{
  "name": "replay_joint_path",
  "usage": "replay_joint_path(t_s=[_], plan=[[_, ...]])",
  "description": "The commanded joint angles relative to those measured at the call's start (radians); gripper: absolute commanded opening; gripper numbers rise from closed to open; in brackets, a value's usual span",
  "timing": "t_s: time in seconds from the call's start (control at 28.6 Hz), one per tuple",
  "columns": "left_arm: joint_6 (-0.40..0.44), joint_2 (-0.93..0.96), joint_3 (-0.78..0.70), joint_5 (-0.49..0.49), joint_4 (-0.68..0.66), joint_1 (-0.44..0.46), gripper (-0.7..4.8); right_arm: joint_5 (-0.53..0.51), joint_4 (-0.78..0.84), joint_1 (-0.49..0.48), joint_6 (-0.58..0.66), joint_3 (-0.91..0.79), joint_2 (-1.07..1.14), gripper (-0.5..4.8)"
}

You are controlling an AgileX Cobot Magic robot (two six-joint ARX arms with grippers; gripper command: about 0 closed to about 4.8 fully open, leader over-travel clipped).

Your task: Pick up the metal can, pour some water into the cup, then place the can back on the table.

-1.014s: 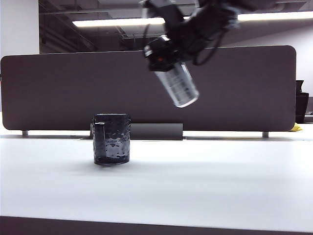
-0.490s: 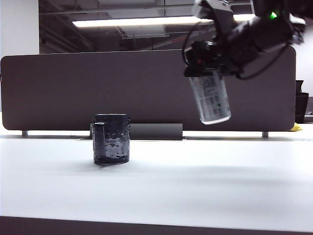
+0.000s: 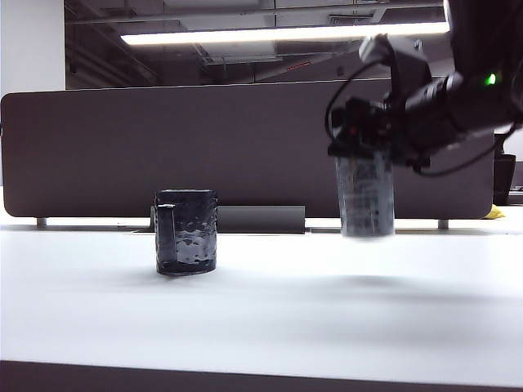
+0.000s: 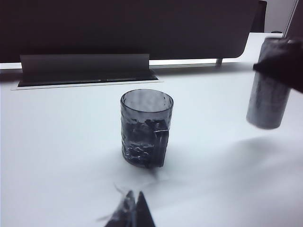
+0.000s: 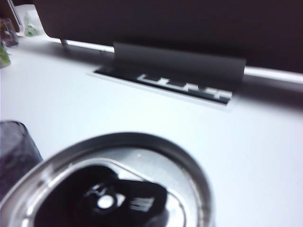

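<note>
The metal can (image 3: 365,198) hangs upright a little above the white table (image 3: 270,318), off to the right of the cup (image 3: 186,231). My right gripper (image 3: 364,147) is shut on the can's upper part. In the right wrist view the can's top (image 5: 156,156) fills the foreground, and the cup's rim (image 5: 14,146) shows beside it; the fingers are hidden. The left wrist view shows the dark dimpled cup (image 4: 144,125) with its handle towards the camera, and the can (image 4: 267,94) apart from it. My left gripper (image 4: 133,201) is shut and empty, short of the cup. Water cannot be made out.
A dark divider panel (image 3: 163,147) runs along the back of the table. A grey cable box (image 3: 261,219) sits at its foot behind the cup, also seen as the cable box (image 5: 180,71). A dark object (image 3: 504,175) stands at the far right edge.
My right gripper has carried the can from a tilt up high, right of the cup, further right and down, turning it upright. The cup and left gripper have not moved.
</note>
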Motion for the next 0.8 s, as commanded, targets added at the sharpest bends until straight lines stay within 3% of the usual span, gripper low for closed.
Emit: replay_joint_path(t_s=[0.03,0.8], plan=[[0.004,0.001,0.001,0.0,0.012,0.0,-0.05,-0.016,0.101,-0.001,0.039,0.005,0.05,2.1],[0.004,0.001,0.001,0.0,0.012,0.0,-0.05,-0.02,0.264,-0.001,0.046,0.005,0.224,2.11]])
